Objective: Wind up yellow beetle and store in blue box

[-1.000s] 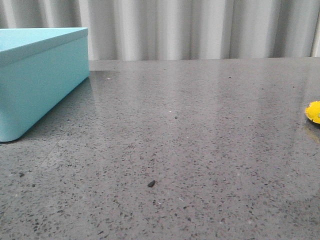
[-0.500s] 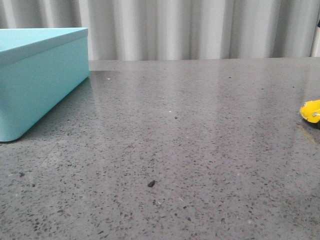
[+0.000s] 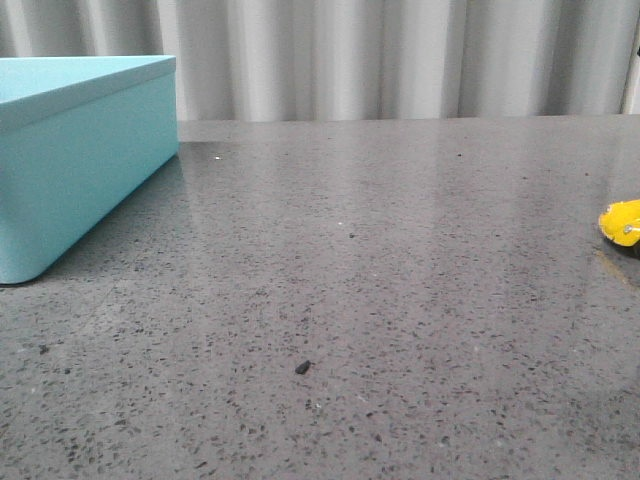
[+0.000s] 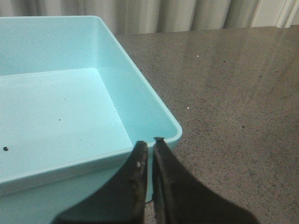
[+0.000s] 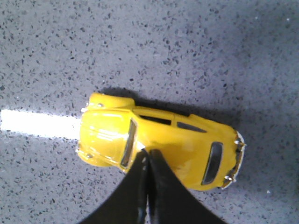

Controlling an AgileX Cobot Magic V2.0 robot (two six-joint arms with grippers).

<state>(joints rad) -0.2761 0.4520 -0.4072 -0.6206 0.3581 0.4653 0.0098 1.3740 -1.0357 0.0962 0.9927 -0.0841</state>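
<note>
Stretching across the front view, a wide run of speckled grey stone table (image 3: 340, 300) lies between the two task things, with only a small dark crumb (image 3: 302, 368) in the near middle. At the right edge of that view the yellow beetle (image 3: 622, 222) stands on the tabletop, cut off by the frame so only a rounded end shows; compared with a second ago, that yellow end has kept its outline, a smooth curved body sitting in the same spot. The right wrist view shows the car from above, glossy, with dark windows and chrome trim, the right gripper (image 5: 148, 161) over its roof with its dark fingers pressed together; whether they touch the car I cannot tell. At the far left, the blue box (image 3: 80, 170) sits with its rounded corner nearest, well apart from the car and unmoved. The left gripper (image 4: 150, 145) hangs just over that corner's rim, fingers nearly together on nothing. Its matte turquoise interior (image 4: 56, 112) holds a few dark specks. Pleated grey curtain (image 3: 400, 60) backs the table.
</note>
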